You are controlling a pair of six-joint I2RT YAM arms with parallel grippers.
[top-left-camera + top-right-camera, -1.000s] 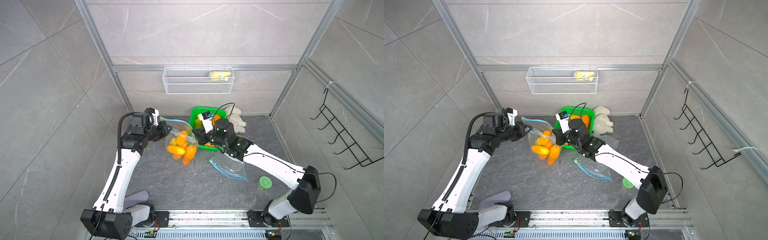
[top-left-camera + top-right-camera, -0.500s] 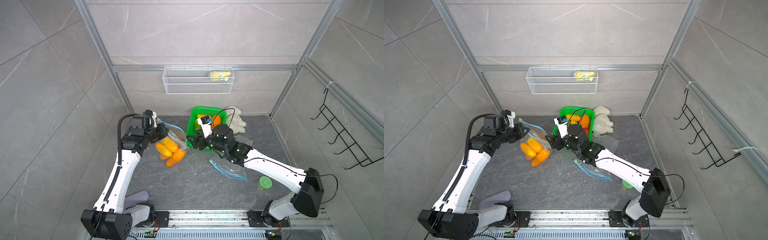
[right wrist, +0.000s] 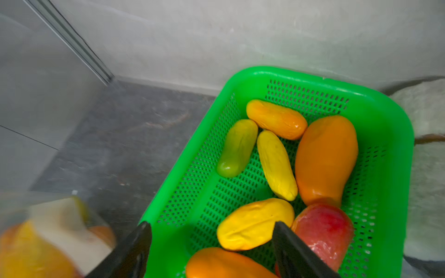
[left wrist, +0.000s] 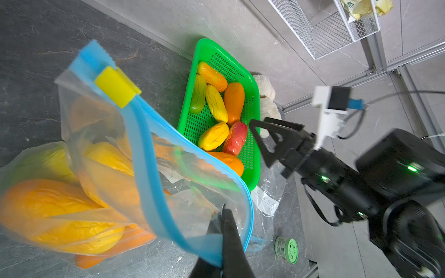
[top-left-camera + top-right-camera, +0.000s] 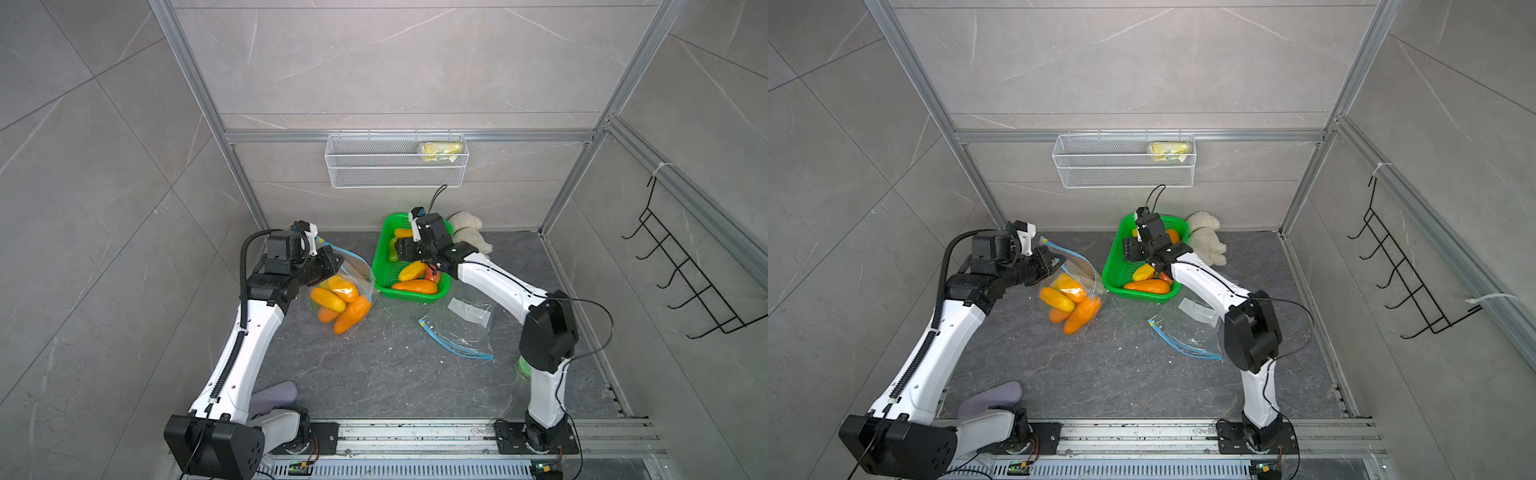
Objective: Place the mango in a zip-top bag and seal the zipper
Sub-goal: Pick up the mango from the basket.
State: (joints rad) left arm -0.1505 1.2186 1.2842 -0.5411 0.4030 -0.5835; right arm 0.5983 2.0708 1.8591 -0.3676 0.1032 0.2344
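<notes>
- The left claw point(image 4: 222, 213) is closed tight, with the blue zipper rim of the bag point(image 4: 101, 173) pinched in it, so that this edge is held up.
- The mouth of the bag is seen gaping open, and its yellow slider point(image 4: 115, 89) is parked at one end of the zipper.
- Four mangoes point(image 5: 340, 289), yellow and orange, are seen lying together inside the bag in both top views.
- The right claw point(image 3: 212, 225) is spread wide and nothing is gripped in it.
- It is held over the green basket point(image 3: 397, 134), above a yellow mango point(image 3: 255, 223) and just beside a red mango point(image 3: 322, 231).
- Seven fruits in all are counted in the basket, among them a green one point(image 3: 238, 146) and a large orange one point(image 3: 327, 158).
- The basket is set against the back wall, just beside the held bag.
- A plush toy point(image 5: 467, 232) is placed just beside the basket, on the side away from the bag.
- A second bag point(image 5: 461, 328), empty, is laid flat on the floor near the basket, beside the right arm.
- A small green tin point(image 4: 286, 250) is seen on the floor beyond that second bag.
- A wire shelf point(image 5: 395, 166) is hung on the back wall, with a yellow packet point(image 5: 440, 150) lying in it.
</notes>
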